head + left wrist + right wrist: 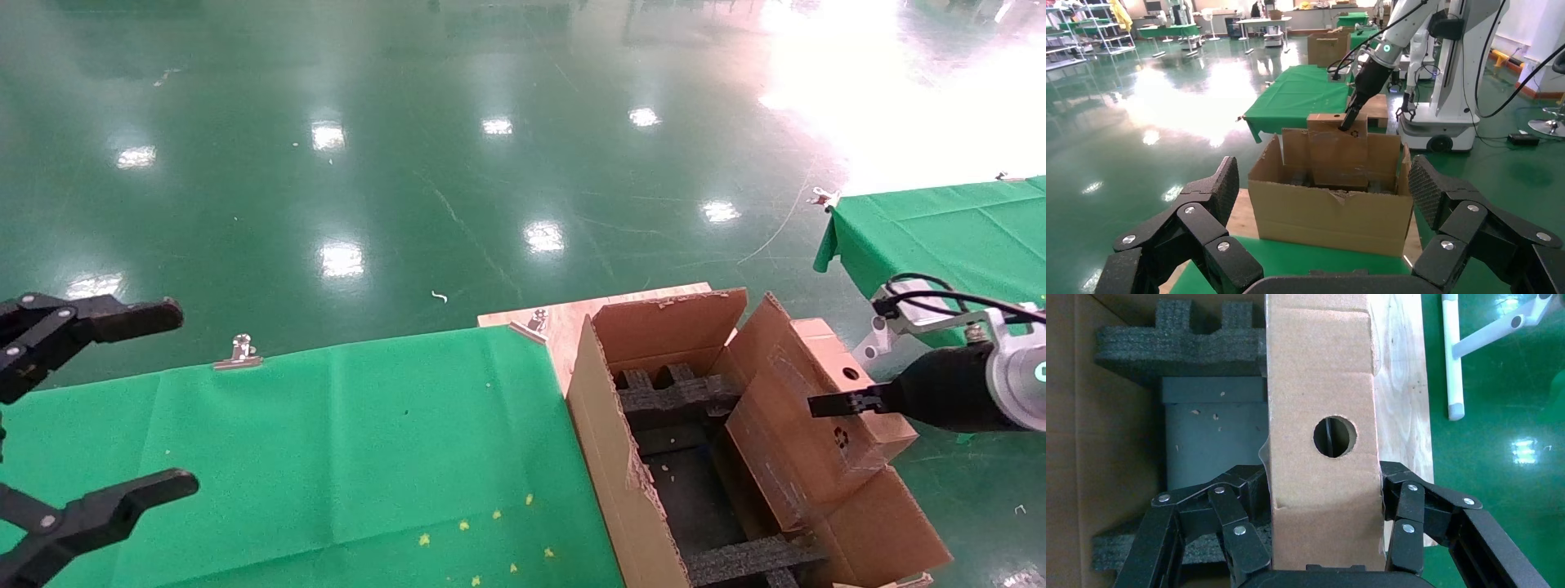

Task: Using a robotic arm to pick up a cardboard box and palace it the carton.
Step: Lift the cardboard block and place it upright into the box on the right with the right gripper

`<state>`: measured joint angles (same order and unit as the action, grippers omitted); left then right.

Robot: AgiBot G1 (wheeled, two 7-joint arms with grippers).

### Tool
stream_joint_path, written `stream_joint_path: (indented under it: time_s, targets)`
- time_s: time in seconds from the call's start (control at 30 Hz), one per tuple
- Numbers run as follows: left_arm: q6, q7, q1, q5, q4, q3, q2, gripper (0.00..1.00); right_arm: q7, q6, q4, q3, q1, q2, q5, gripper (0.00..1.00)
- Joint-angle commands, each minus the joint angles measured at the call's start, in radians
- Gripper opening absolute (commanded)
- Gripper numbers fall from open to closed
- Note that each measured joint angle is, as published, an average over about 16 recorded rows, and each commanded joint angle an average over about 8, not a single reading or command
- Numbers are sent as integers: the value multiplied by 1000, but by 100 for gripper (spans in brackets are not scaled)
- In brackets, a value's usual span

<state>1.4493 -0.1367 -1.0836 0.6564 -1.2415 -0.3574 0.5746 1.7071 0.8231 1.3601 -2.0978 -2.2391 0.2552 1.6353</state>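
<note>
I'm working in what looks like a big robotics test hall or factory floor. The glossy green floor [409, 163] mirrors rows of ceiling lights, several surfaces draped in green cloth [1303, 92] stand around, metal shelving [1083, 30] lines the far side, and another white robot base [1450, 116] with trailing black cables sits nearby.

Head looks down; wrists share the carton [621, 457].
</note>
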Motion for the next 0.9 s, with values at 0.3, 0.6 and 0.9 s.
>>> stream_joint_path:
  time_s: [0.3, 0.6, 0.9]
  targets:
    - [0, 0, 0, 0, 0, 0, 0, 100, 102, -118, -4, -38, 89, 33, 67, 0]
    - [0, 0, 0, 0, 0, 0, 0, 100, 221, -207, -10, -68, 173, 81, 156, 0]
    - [0, 0, 0, 0, 0, 0, 0, 100, 330, -261, -22, -91, 255, 133, 223, 0]
